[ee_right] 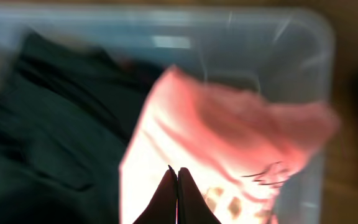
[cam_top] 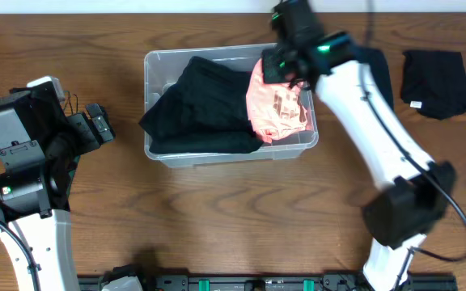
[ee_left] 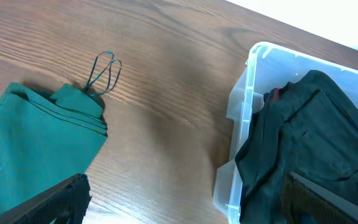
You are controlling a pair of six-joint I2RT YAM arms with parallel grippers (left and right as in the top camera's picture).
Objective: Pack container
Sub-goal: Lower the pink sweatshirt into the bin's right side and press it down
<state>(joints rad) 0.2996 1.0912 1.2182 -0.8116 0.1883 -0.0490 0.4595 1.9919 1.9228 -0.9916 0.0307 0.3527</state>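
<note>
Fingers of the right gripper are pressed tip to tip, with nothing visible between them, and they are poised right over the pink garment. The container sits mid-table, slightly toward the far edge. A big black garment fills its left and middle, and the pink one is bunched at the right end.

This looks like the settling-in step, where pinched tips work as a poker. My call is to press down into the middle of the pink heap rather than its edge, so it flattens below the rim instead of sliding out over the right wall. The wrist view is blurred, so I can't tell whether there is contact.

The black cloth laps over the container's left wall and wants tucking. The left gripper is nearby, jaws spread wide and empty, with a green garment beneath it on the table. Another folded black piece waits far right.
</note>
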